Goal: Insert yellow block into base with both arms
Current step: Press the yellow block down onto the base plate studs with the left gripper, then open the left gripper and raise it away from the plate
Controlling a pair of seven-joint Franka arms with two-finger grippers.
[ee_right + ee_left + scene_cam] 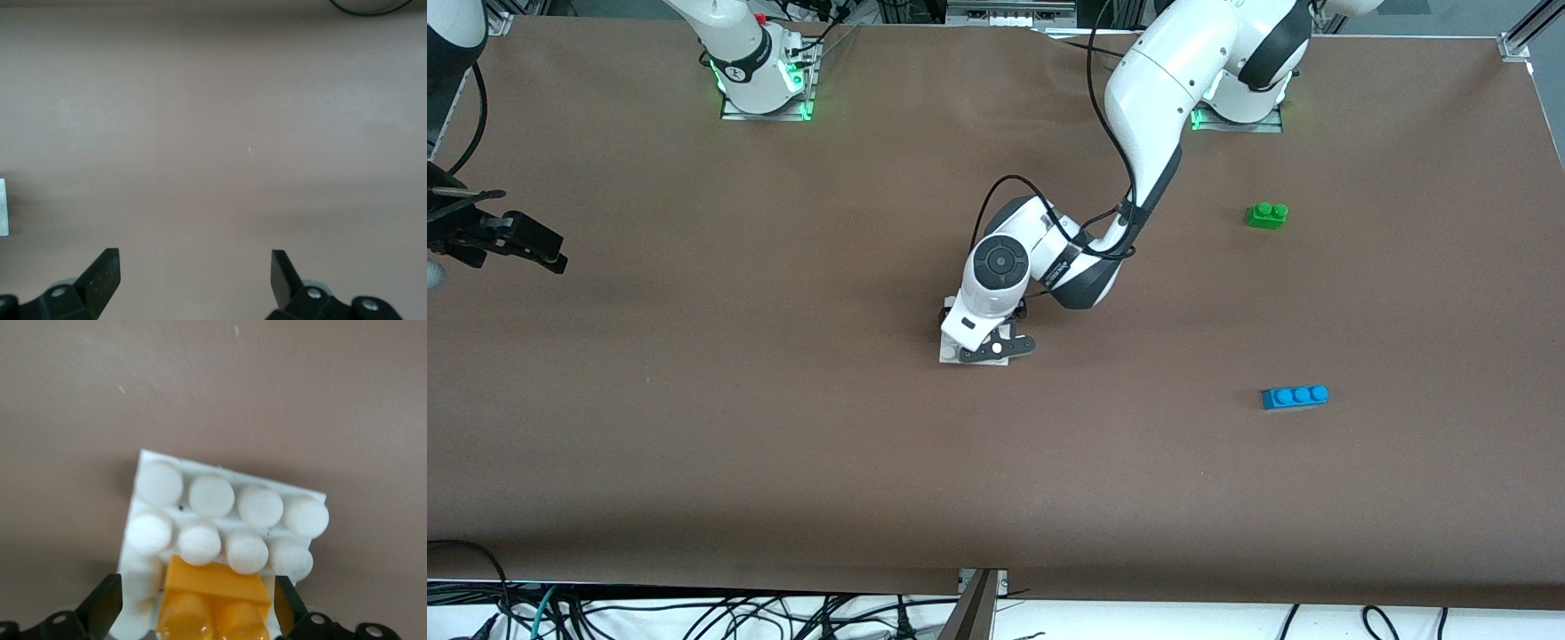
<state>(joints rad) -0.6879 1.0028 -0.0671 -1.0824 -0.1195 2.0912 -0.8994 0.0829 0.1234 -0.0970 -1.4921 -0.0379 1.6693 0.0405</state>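
Brown table (pixel 694 427), covered edge to edge in matte sheet, held all items. Left arm (pixel 1174 80), white with dark grey joints, reached from its base down to the table's middle; right arm (pixel 738 44) waited at its own end of the table. Right gripper (pixel 525 244), black, hung over bare table at that end with its fingers (pixel 100 277) spread wide and nothing between them. Left gripper (pixel 996 347) sat low over the base (pixel 220 497), a white square studded plate lying flat at the table's middle. Its fingers (pixel 107 607) stood released, one on each side of the yellow block (pixel 213 593) with a visible gap at either side. The yellow block, two studs up, rested on the base at one edge, against a row of white studs. Blue three-stud brick (pixel 1295 396) lay toward the left arm's end, nearer the front camera; green two-stud brick (pixel 1266 215) lay at the same end, farther from the camera, well apart from the blue one.
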